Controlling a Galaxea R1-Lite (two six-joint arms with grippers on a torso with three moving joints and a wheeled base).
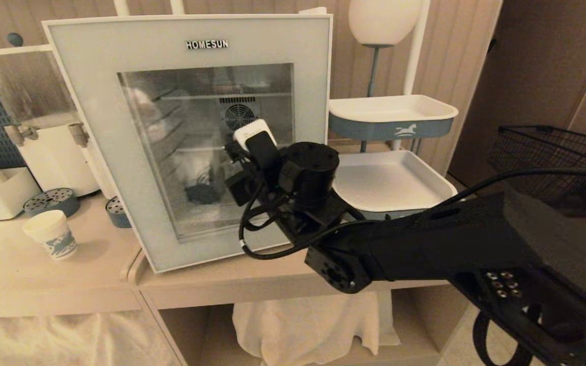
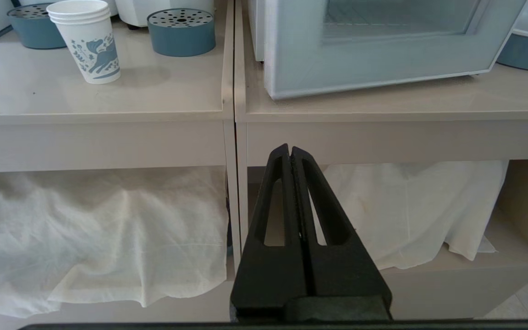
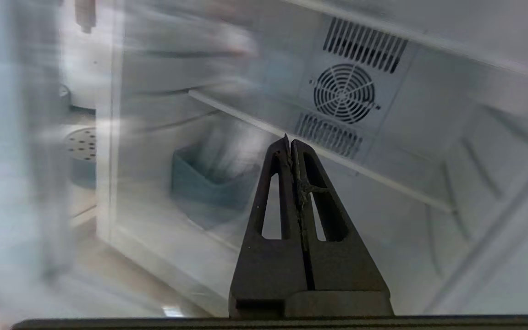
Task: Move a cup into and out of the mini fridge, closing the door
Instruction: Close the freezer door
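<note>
1. One word can be read: HOMESUN, in dark letters across the top of the door (image 1: 191, 137), a pale blue-grey frame round a large glass window.
2. Seen from the head, the door stands before the mini fridge (image 3: 429, 137); through the glass show wire shelves, a round fan grille and vent slots on the back wall.
3. Behind the glass, low in the fridge, sits a pale blurred shape with a dark base; whether it is the cup I cannot tell.
4. Right gripper (image 1: 232, 150) hangs in front of the window, fingers pressed together, holding nothing.
5. Left gripper (image 2: 290, 153) is parked low before the counter edge, fingers together and empty.
6. On the beige counter (image 1: 28, 274), left of the fridge, stands a short paper cup (image 1: 51, 235) with a blue drawing, near two blue perforated discs (image 1: 51, 201).
7. White cloth (image 2: 94, 229) fills the shelf beneath.
8. Right of the fridge stand a tiered white tray cart (image 1: 389, 180) bearing a small horse emblem, a globe lamp (image 1: 382, 20), a wire basket (image 1: 552, 152) and a ribbed panel wall.
</note>
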